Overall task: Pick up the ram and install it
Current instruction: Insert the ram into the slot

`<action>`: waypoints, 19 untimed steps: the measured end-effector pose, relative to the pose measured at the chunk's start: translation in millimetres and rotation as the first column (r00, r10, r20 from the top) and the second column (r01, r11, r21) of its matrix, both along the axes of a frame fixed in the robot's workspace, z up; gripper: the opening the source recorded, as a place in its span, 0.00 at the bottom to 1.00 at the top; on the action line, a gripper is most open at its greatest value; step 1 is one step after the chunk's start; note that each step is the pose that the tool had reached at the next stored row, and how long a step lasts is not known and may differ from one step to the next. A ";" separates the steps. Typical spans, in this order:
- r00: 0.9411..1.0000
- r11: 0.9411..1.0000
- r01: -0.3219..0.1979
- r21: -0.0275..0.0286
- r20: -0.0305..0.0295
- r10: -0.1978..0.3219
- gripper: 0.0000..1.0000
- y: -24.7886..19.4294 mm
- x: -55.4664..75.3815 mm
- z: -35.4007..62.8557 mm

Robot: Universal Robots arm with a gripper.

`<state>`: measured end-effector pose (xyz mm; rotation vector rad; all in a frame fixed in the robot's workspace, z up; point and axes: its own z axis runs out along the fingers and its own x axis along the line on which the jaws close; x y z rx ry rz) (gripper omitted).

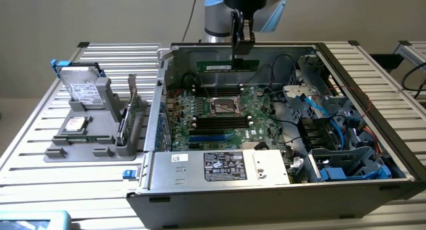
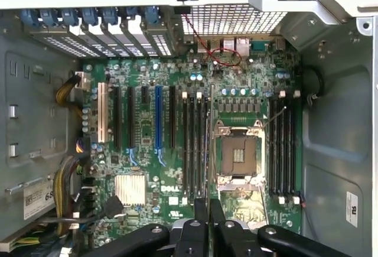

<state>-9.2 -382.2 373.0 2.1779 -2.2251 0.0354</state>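
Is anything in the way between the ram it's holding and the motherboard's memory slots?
Nothing clear does. The gripper holds the ram above the motherboard, and the black memory slots by the socket look bare, though a thin wire may cross one bank.

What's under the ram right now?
Motherboard: the ram, in the gripper, hangs between empty black slots and the processor socket. Its edge hides the strip directly beneath.
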 end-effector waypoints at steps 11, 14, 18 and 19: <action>1.000 1.000 0.000 -0.012 0.001 0.000 0.14 0.0 -0.1 -12.8; 1.000 1.000 0.000 -0.012 0.001 0.000 0.14 0.0 0.0 -17.1; 1.000 1.000 0.000 -0.015 0.001 0.000 0.14 0.0 -0.1 -24.0; 1.000 1.000 0.000 -0.017 0.001 0.000 0.14 0.0 -0.1 -25.2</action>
